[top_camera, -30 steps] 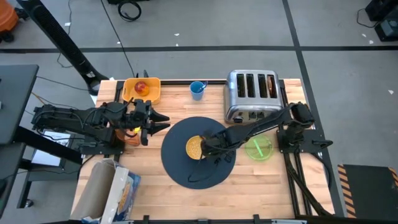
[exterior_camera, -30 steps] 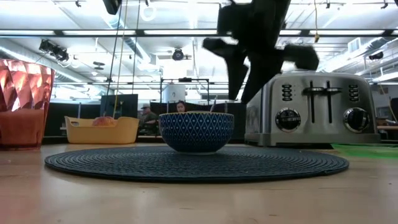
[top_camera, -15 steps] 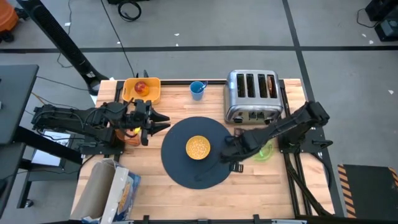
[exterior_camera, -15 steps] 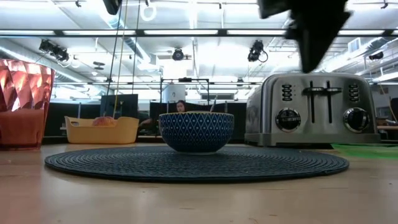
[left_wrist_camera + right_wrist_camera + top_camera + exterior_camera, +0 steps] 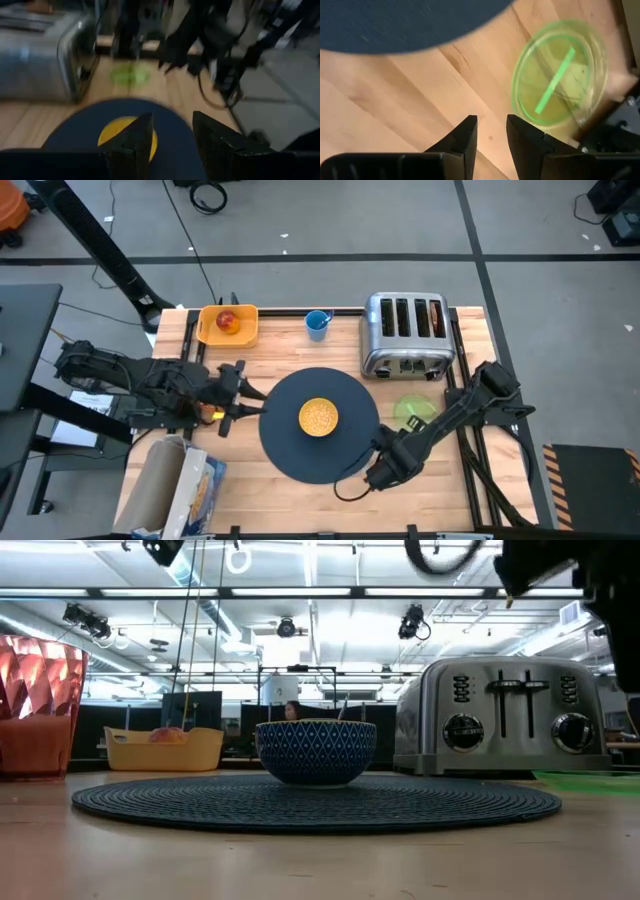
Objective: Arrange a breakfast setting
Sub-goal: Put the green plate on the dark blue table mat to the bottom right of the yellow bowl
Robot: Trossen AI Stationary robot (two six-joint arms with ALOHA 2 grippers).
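The round dark blue-grey mat [image 5: 320, 442] lies mid-table. The bowl [image 5: 319, 417], blue-patterned outside [image 5: 316, 752] and yellow inside, stands on it. The green plate [image 5: 415, 412] lies right of the mat, with a green strip [image 5: 555, 80] across it. The red apple [image 5: 227, 321] sits in the yellow tray [image 5: 245, 332], and the blue cup [image 5: 317, 323] stands at the far edge. The orange tumbler [image 5: 40, 705] is mostly hidden under my left arm. My left gripper [image 5: 250, 398] is open and empty, left of the mat. My right gripper [image 5: 374, 477] is open and empty, over the bare table by the mat's near right rim.
The silver toaster [image 5: 407, 335] stands at the far right with toast in one slot [image 5: 433, 315]. An open food bag [image 5: 185, 485] lies at the near left corner. Bare wood [image 5: 430, 480] shows near the right front.
My right gripper has drawn away from the bowl, first toward the table's right edge, then toward the near edge, off the mat. The bowl stays in place on the mat. My left gripper has shifted a little toward the near edge.
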